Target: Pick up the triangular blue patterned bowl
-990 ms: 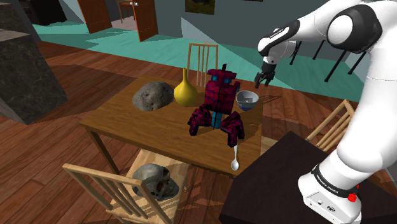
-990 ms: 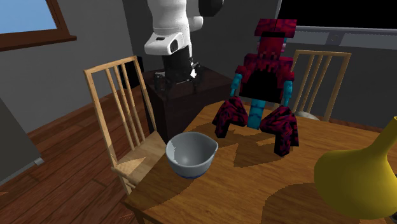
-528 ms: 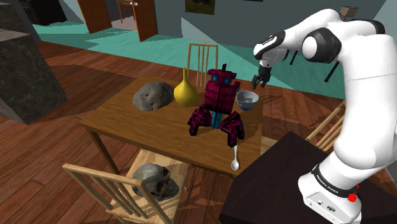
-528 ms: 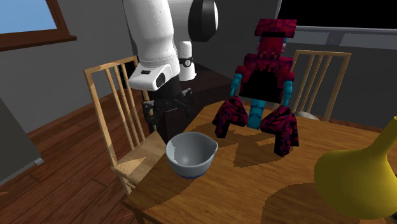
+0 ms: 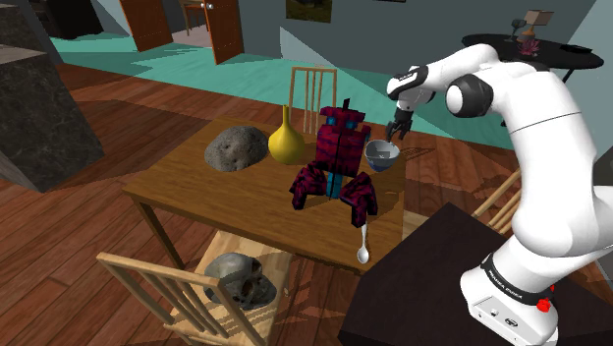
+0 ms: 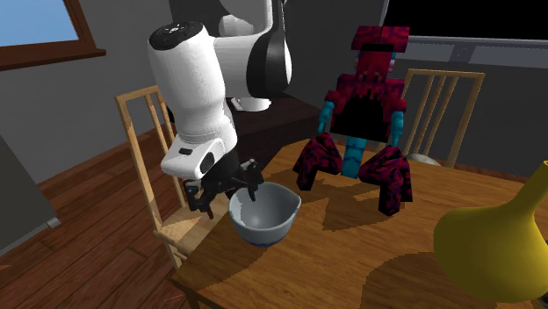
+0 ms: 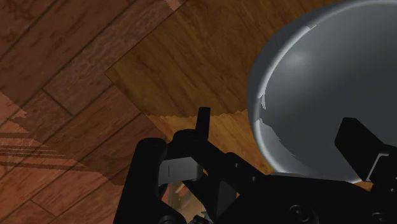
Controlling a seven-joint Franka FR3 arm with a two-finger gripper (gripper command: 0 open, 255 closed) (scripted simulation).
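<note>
The bowl [image 5: 382, 152] is pale grey inside with a faint blue band low on its outer wall [image 6: 263, 230], and has one pinched corner. It stands upright near a corner of the wooden table [image 5: 216, 187]. My black gripper [image 6: 230, 197] hangs at the bowl's rim on the side facing the table edge, fingers open. In the wrist view the gripper [image 7: 280, 133] straddles the rim. One finger [image 7: 203, 121] is outside over the table's edge. The other sits inside the grey bowl [image 7: 318, 76]. I see no contact with the bowl.
A red-and-black blocky figure [image 5: 337, 162] stands close beside the bowl. A yellow vase [image 5: 285, 143], a grey rock [image 5: 236, 147] and a spoon [image 5: 362, 246] share the table. A wooden chair [image 6: 162, 132] stands right behind my gripper. Another chair [image 5: 312, 93] is at the far side.
The arm has swung out from over the stand and come down. The gripper has moved from well behind the bowl to its rim. The bowl has not moved.
</note>
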